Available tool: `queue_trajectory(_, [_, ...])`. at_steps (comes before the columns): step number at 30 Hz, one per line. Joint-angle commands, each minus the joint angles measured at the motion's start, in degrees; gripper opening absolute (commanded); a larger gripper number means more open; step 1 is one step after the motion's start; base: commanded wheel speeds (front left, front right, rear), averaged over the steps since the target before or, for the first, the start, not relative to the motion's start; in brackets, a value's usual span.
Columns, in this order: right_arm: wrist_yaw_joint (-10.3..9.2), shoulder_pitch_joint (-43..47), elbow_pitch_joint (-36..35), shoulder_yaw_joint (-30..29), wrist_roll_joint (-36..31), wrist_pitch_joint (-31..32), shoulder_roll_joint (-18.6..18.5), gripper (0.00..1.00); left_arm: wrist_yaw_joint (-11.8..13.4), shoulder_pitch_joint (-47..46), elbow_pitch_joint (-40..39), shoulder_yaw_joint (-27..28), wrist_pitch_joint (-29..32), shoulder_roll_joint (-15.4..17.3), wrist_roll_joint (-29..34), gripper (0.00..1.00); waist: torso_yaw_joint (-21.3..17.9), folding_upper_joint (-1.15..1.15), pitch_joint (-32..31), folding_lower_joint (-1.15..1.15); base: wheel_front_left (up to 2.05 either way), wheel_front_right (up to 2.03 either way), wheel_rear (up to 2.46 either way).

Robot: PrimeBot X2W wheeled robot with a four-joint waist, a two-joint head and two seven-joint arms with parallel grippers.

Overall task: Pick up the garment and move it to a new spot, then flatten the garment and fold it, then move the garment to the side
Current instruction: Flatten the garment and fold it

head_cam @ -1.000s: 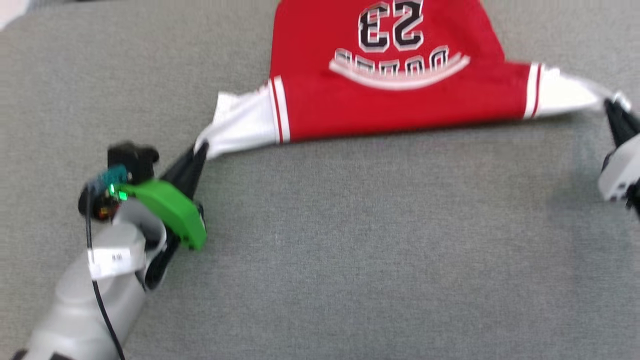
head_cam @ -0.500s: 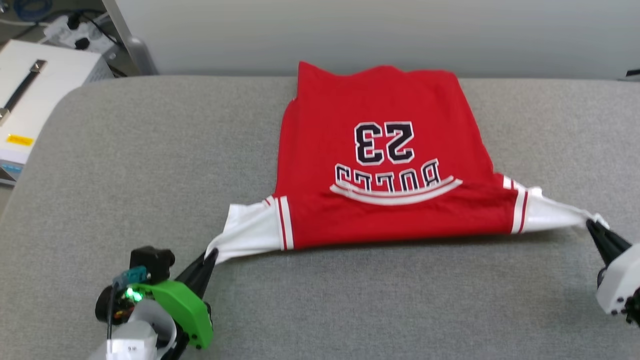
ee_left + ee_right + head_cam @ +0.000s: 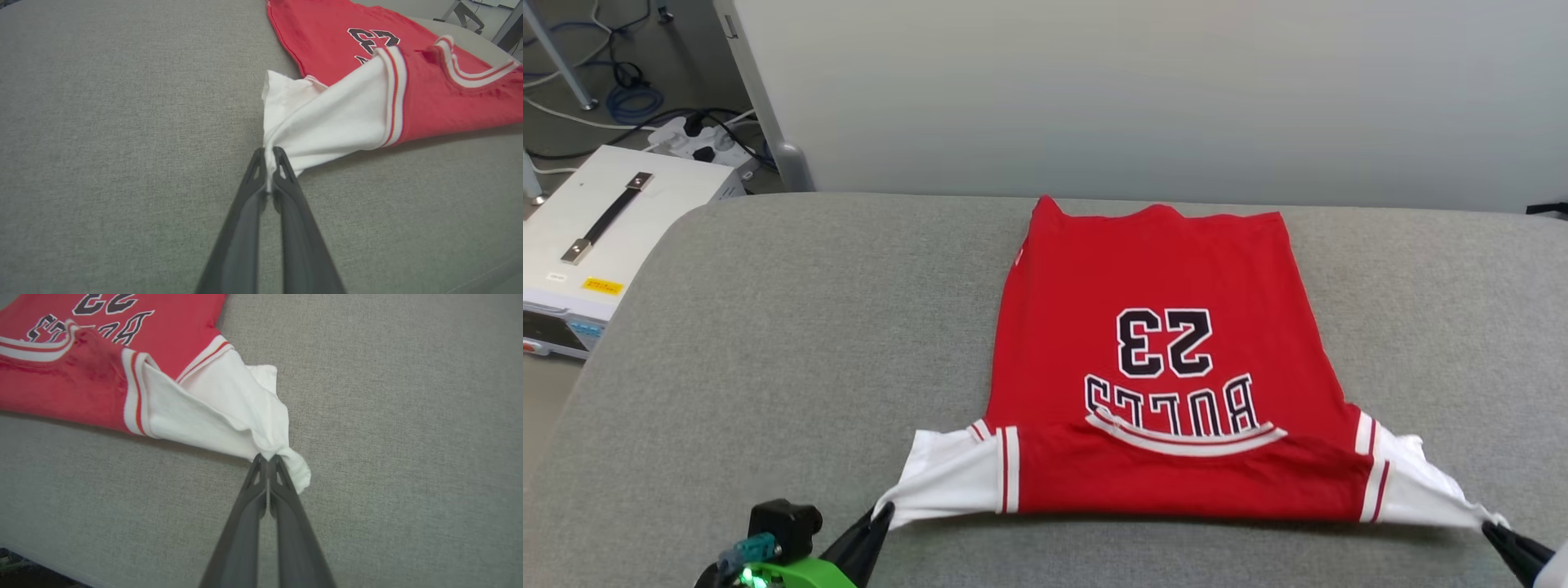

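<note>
The garment [image 3: 1160,351], a red jersey with "23" and lettering upside down to me, lies on the grey padded table [image 3: 809,343], hem at the far side. Its shoulder edge is lifted and stretched between my two grippers. My left gripper [image 3: 880,516] is shut on the tip of the white left sleeve [image 3: 327,122]; the pinch shows in the left wrist view [image 3: 268,157]. At the lower right corner my right gripper [image 3: 1494,531] is shut on the other white sleeve [image 3: 229,412], its fingertips [image 3: 268,461] closed on bunched cloth.
A white box with a black handle [image 3: 605,220] stands left of the table, with cables and a power strip [image 3: 694,135] on the floor behind it. A pale wall [image 3: 1143,90] runs along the table's far edge.
The head camera has tilted up, so the whole scene has slid down the picture. Both grippers keep hold of the sleeves, and the jersey now lies further toward me, its far hem in view.
</note>
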Motion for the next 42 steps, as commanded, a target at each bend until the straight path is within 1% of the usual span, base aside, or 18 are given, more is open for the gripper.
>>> queue_trajectory(1, [-0.47,1.4,-0.6,-0.5,0.7,0.5,-0.6,0.0,0.7,1.3,-1.0,0.0,-0.1,0.8,-0.3,0.0,0.3,0.0,0.0,0.01,0.0,0.0,0.0])
queue_trajectory(2, [-0.47,2.3,-0.9,-1.0,1.2,1.1,-0.8,0.0,1.1,1.7,-2.0,-0.1,0.0,1.0,-0.2,0.0,0.5,0.0,0.2,0.01,0.0,0.0,0.0])
queue_trajectory(3, [-0.47,2.9,-1.0,-1.5,1.6,1.7,-0.8,0.04,1.3,1.9,-2.8,-0.2,0.1,1.2,-0.1,0.0,0.6,0.0,0.3,0.01,0.0,0.0,0.0])
queue_trajectory(4, [-0.47,3.4,-1.2,-2.1,1.8,2.4,-0.9,0.95,1.5,2.0,-3.7,-0.3,0.1,1.4,0.1,0.0,0.7,0.0,0.6,0.01,0.0,0.0,0.0])
queue_trajectory(5, [-0.47,3.6,-1.5,-2.5,1.7,2.8,-1.0,1.0,1.7,1.9,-4.5,-0.3,0.2,1.6,0.3,0.0,0.8,0.0,0.8,0.01,0.0,0.0,0.0])
queue_trajectory(11, [-0.47,1.6,-5.9,-5.8,2.4,7.1,-1.7,1.0,2.7,0.0,-10.0,-1.4,1.5,2.5,2.7,0.0,2.3,0.0,3.1,0.01,0.0,0.0,0.0])
queue_trajectory(14, [-0.47,-1.2,-8.2,-8.9,4.0,9.8,-0.8,1.0,3.1,-1.5,-13.0,-2.1,2.1,3.1,4.4,0.0,3.3,0.0,4.7,0.01,0.0,0.0,0.0])
queue_trajectory(17, [-0.47,-4.9,-9.9,-11.6,3.6,13.4,-0.6,1.0,3.6,-3.2,-17.0,-2.6,3.3,3.4,5.8,0.0,4.9,0.0,7.5,0.01,0.0,0.0,0.0])
queue_trajectory(22, [-0.47,-14.5,-11.0,-15.0,2.3,21.6,0.9,1.0,4.5,-6.1,-24.7,-3.1,5.5,4.1,8.1,0.0,8.0,0.0,13.7,0.01,0.0,0.0,0.0])
queue_trajectory(25, [-0.47,-21.3,-9.9,-16.0,0.1,27.1,1.3,1.0,4.9,-7.6,-28.6,-3.4,6.4,4.2,9.4,0.0,10.3,0.0,17.8,0.01,0.0,0.0,0.0])
queue_trajectory(29, [-0.47,-30.1,-6.7,-17.3,-3.8,33.7,2.4,1.0,5.2,-9.6,-32.3,-4.1,7.2,3.9,11.2,0.0,13.4,0.0,22.3,0.01,0.0,0.0,0.0])
queue_trajectory(33, [-0.47,-37.5,-2.6,-19.3,-7.6,39.5,2.5,1.0,5.1,-11.3,-35.2,-4.8,7.7,2.0,11.5,0.0,16.7,0.0,26.2,0.01,0.0,0.0,0.0])
queue_trajectory(35, [-0.47,-41.0,-1.0,-19.7,-9.7,42.0,2.3,1.0,4.9,-12.4,-36.3,-5.4,8.1,1.7,12.4,0.0,18.0,0.0,27.9,0.01,0.0,0.0,0.0])
queue_trajectory(42, [-0.47,-50.7,3.2,-20.5,-15.8,47.2,2.5,1.0,4.6,-14.3,-38.4,-7.4,8.2,0.1,15.1,0.0,21.2,0.0,33.1,0.01,0.0,0.0,0.0])
